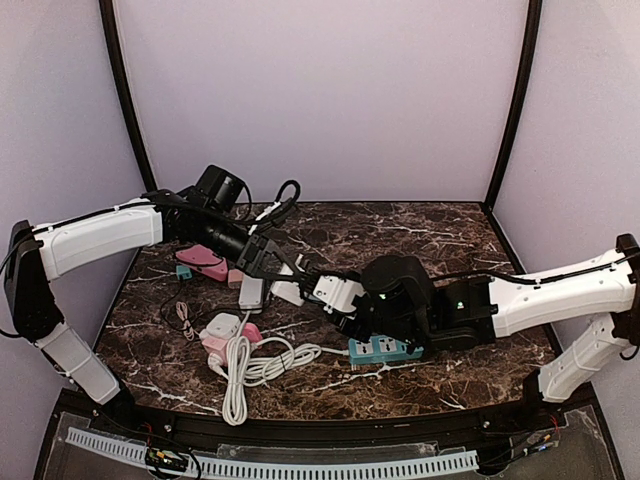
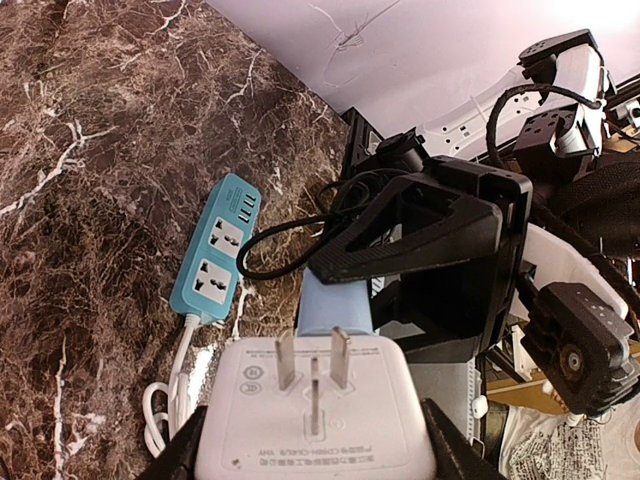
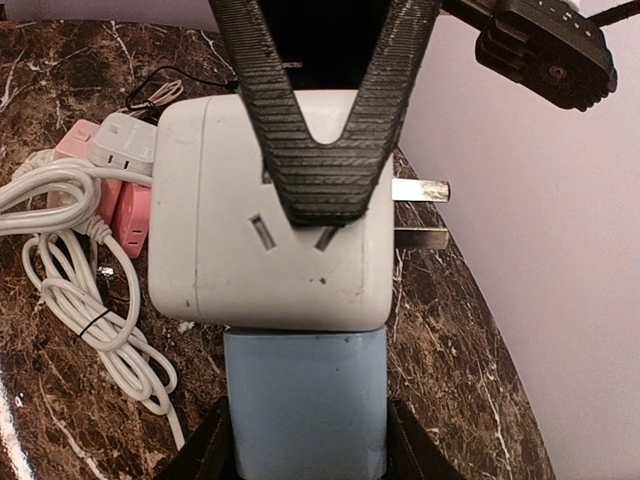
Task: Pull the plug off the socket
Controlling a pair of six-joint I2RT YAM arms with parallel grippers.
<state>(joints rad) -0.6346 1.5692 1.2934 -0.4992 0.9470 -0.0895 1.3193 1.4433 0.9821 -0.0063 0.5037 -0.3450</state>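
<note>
A white socket cube (image 2: 315, 410) with bare metal prongs (image 2: 338, 355) on its back is clamped between my left gripper's (image 2: 315, 448) fingers. A pale blue plug (image 3: 305, 400) sits flush against one face of the white cube (image 3: 230, 240), with no gap showing between them. My right gripper (image 3: 305, 445) is shut on the blue plug's sides. In the top view both grippers meet above the table's middle at the white cube (image 1: 338, 290), and the blue plug is hidden there. One ribbed finger (image 3: 320, 150) of the left gripper presses across the cube's socket face.
A teal power strip (image 1: 385, 348) lies on the marble below the right gripper, its white cable coiled (image 1: 245, 365) at front left. Pink and white adapters (image 1: 225, 330) lie beside the coil. A grey adapter (image 1: 252, 292) and a pink item (image 1: 205, 262) lie under the left arm.
</note>
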